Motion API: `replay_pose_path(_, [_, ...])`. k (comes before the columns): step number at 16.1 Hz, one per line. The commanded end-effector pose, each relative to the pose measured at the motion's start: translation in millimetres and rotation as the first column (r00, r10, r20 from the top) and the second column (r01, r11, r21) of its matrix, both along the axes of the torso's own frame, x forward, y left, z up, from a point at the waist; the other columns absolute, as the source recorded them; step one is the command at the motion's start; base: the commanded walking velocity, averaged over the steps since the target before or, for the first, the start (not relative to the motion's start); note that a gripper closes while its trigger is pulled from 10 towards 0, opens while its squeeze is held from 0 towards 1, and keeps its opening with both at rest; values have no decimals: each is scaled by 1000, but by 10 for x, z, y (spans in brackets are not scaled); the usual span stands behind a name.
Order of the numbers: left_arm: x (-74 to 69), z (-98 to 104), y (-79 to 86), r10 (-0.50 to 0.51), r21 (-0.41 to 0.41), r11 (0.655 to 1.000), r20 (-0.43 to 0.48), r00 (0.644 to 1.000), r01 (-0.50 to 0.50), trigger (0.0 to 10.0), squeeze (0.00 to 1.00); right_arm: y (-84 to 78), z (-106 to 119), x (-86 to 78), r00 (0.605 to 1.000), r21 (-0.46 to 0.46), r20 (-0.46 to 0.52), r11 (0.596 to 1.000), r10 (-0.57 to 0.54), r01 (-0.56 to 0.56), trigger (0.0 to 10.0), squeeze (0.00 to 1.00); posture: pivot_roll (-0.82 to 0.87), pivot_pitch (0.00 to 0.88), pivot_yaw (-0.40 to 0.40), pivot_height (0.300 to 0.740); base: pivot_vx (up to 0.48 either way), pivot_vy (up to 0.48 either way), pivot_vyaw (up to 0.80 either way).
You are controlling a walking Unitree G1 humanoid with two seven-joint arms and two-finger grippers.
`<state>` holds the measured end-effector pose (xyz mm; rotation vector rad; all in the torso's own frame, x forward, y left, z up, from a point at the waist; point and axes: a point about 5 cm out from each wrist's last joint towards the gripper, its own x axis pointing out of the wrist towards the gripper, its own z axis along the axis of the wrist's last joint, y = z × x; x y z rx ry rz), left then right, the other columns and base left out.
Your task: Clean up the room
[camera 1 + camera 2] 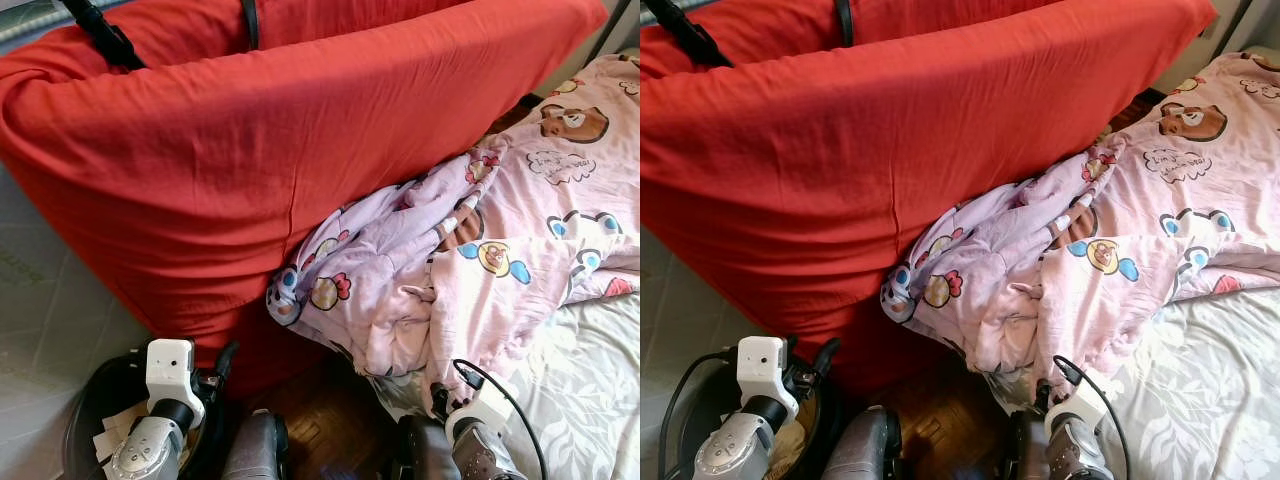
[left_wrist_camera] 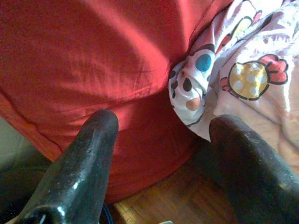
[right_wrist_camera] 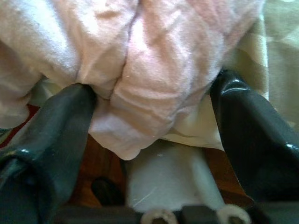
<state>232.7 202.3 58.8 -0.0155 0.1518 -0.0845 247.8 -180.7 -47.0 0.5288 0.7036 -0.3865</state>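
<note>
Pink cartoon-printed quilt lay bunched across the bed, its near fold spilling over the edge of the grey floral sheet toward the wooden floor and pressing against a large red-covered mattress that stood tilted on its side beside it. The right gripper had its two black fingers spread wide around a hanging fold of the quilt, the fabric between them and brushing the inner face of one finger. The left gripper hovered with fingers likewise spread, pointed at the seam where the red mattress met the quilt's dotted corner, gripping nothing.
</note>
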Motion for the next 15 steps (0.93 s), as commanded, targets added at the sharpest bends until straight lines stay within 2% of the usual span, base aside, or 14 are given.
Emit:
replay_pose_path(1, [-53, -27, 23, -3, 31, 1000, -28, 1000, 4, 10000, 0, 83, -41, -40, 1000, 25, -18, 999, 24, -23, 0, 0, 236, 210, 48, 630, 0, 0, 0])
replay_pose_path(7, [-87, -74, 1, 2, 38, 999, -46, 999, 0, 10000, 0, 143, -77, -86, 998, 37, -26, 998, 49, -48, 0, 0, 236, 196, 44, 630, 0, 0, 0])
replay_pose_path(15, [-34, -143, -11, 20, 47, 999, -51, 998, -17, 10000, 0, 36, -21, -20, 1000, 15, -2, 999, 30, -30, 0, 0, 215, 157, 23, 630, 0, 0, 0])
